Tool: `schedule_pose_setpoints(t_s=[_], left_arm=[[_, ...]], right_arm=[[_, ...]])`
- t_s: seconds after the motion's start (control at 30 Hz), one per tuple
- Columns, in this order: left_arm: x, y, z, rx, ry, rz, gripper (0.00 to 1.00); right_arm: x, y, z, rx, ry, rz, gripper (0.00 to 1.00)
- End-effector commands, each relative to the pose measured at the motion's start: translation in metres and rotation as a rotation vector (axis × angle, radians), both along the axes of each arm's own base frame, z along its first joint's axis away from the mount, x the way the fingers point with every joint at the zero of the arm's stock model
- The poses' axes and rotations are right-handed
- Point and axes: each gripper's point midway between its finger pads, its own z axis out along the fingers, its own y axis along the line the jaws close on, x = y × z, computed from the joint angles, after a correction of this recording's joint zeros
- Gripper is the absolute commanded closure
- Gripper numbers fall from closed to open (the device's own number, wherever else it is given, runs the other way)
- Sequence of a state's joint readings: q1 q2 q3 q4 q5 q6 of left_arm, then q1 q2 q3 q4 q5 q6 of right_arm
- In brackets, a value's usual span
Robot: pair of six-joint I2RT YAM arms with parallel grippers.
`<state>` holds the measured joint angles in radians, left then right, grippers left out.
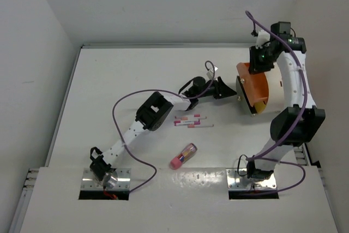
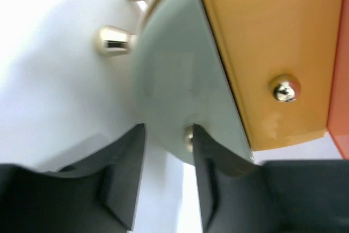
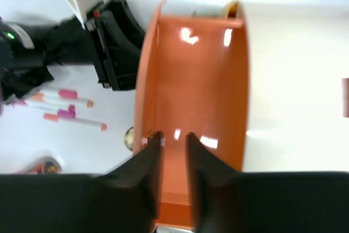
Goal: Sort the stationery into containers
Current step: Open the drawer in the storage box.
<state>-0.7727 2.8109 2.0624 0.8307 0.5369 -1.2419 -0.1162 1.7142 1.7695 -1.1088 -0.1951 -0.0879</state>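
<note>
The container, a cream drum point(image 1: 275, 88) lying on its side at the right, has an orange drawer point(image 1: 255, 85) pulled out of its face. My left gripper point(image 1: 231, 88) stands open against the drum's round end face point(image 2: 169, 80); a small metal knob point(image 2: 188, 138) touches the inner side of its right finger, and nothing is held. My right gripper point(image 3: 174, 137) hovers over the orange drawer point(image 3: 196, 75), its jaws a little apart and empty. Thin white pens with pink marks point(image 1: 193, 121) lie mid-table. A pink-ended tube point(image 1: 184, 155) lies nearer the arms.
More knobs point(image 2: 114, 40) stick out of the end face, and one point(image 2: 284, 90) from the orange part. The left arm's purple cable point(image 1: 122, 110) loops over the table. Walls close in at the back and right of the drum.
</note>
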Motion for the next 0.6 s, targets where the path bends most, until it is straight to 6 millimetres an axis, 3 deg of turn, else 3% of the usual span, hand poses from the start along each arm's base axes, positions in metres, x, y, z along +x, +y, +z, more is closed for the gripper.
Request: schedule_pose_setpoints(t_s=[0.0,0.07,0.13,0.2,0.23,0.3,0.47,0.57], left_arm=[[0.007,0.009,0.06,-0.076,-0.088,0.025,0.52],[0.006,0.013,0.07,-0.086,-0.106,0.035,0.49],[0.006,0.019,0.063,-0.065,-0.102,0.046,0.49],[0.004,0.021,0.075,-0.066,-0.125,0.042,0.48],[0.006,0.025,0.073,-0.058,-0.123,0.047,0.48],[0.006,0.027,0.081,-0.057,-0.142,0.046,0.48],[-0.001,0.03,0.083,-0.031,-0.156,0.038,0.48],[-0.009,0.033,0.082,-0.04,-0.153,0.032,0.48]], right_arm=[[0.018,0.0,0.049,0.01,-0.161,-0.023,0.66],[0.021,-0.006,0.064,-0.026,-0.213,-0.044,0.59],[0.025,-0.017,0.08,-0.08,-0.265,-0.079,0.56],[0.027,-0.028,0.096,-0.138,-0.309,-0.114,0.52],[0.025,-0.04,0.1,-0.197,-0.313,-0.149,0.42],[0.022,-0.052,0.108,-0.273,-0.317,-0.168,0.34],[0.009,-0.093,0.108,-0.419,-0.287,-0.226,0.29],[-0.002,-0.123,0.101,-0.418,-0.23,-0.287,0.28]])
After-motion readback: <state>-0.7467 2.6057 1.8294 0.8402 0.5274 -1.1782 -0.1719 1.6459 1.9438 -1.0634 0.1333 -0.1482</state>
